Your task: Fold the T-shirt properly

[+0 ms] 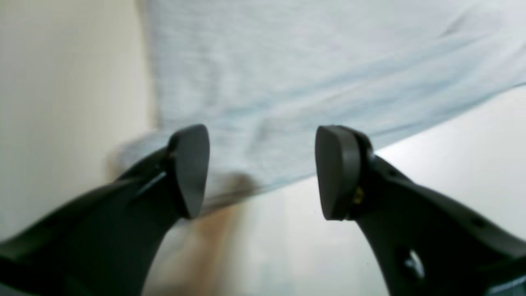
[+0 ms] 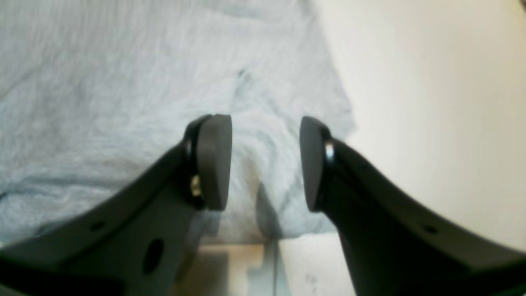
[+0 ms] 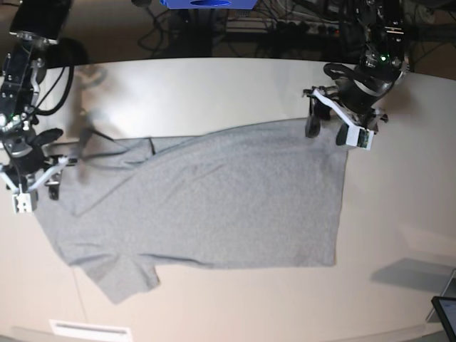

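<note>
The grey T-shirt [image 3: 214,199] lies spread flat on the pale table [image 3: 214,85], plain side up, with its hem toward the right and its sleeves toward the left. My left gripper [image 3: 326,128] hovers at the shirt's far right hem corner. In the left wrist view the left gripper [image 1: 263,172] is open wide over the T-shirt [image 1: 287,82] edge, holding nothing. My right gripper [image 3: 60,174] stands at the far left sleeve. In the right wrist view the right gripper [image 2: 265,164] is open above the T-shirt [image 2: 123,82] cloth, with nothing between its fingers.
Cables and a blue object [image 3: 206,3] lie beyond the table's far edge. A dark device corner [image 3: 447,313] shows at the bottom right. The table's front edge runs along the bottom of the base view.
</note>
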{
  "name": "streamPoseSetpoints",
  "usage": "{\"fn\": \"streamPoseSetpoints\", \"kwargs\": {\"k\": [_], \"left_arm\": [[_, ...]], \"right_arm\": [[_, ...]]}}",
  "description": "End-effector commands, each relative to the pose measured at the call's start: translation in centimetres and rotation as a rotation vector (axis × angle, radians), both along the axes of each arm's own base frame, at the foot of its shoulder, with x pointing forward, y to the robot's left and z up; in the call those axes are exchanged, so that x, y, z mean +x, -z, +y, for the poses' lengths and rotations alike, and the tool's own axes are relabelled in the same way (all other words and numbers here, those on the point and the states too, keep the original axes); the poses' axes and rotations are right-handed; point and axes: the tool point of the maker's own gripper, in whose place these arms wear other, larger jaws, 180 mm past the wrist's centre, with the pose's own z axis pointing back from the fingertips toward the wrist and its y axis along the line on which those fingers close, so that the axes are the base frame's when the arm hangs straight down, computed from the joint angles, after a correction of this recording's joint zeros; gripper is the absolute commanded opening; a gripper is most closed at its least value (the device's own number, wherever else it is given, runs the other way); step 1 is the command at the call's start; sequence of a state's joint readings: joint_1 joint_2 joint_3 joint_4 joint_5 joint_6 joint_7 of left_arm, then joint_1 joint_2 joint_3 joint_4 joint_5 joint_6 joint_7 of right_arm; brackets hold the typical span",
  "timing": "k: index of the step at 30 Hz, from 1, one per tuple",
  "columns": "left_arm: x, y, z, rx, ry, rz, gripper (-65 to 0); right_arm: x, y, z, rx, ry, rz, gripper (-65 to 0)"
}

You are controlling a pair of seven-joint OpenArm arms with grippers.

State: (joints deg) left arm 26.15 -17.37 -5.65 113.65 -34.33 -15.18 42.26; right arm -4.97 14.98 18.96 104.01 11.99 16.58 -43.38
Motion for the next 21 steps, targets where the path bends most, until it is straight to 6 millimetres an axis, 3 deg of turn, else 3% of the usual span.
{"fn": "streamPoseSetpoints", "kwargs": {"k": [1, 4, 7, 11, 14, 21], "left_arm": [[-0.2, -0.7, -0.2, -0.040, -0.006, -0.022, -25.5], [-1.3, -1.2, 0.0, -0.192, -0.090, -0.029, -25.5], [-2.7, -2.1, 3.2, -0.298, -0.257, -0.053, -25.5], [-5.1, -2.5, 5.8, -0.383, -0.401, -0.060, -25.5], [-5.7, -1.6, 6.9, -0.372, -0.437, -0.043, -25.5], [-4.9, 1.1, 8.4, -0.416, -0.505, -0.016, -25.5]], "right_arm": [[0.6, -1.8, -0.3, -0.015, -0.002, -0.059, -38.6], [-0.3, -0.7, -0.3, -0.014, -0.004, -0.029, -38.6], [-1.0, 0.0, -0.3, -0.011, -0.003, -0.008, -38.6], [-1.1, 0.2, -0.2, -0.012, -0.006, -0.001, -38.6], [-1.1, 0.3, -0.2, -0.012, -0.008, -0.001, -38.6], [-1.5, 0.7, -0.1, -0.010, -0.009, 0.013, -38.6]]}}
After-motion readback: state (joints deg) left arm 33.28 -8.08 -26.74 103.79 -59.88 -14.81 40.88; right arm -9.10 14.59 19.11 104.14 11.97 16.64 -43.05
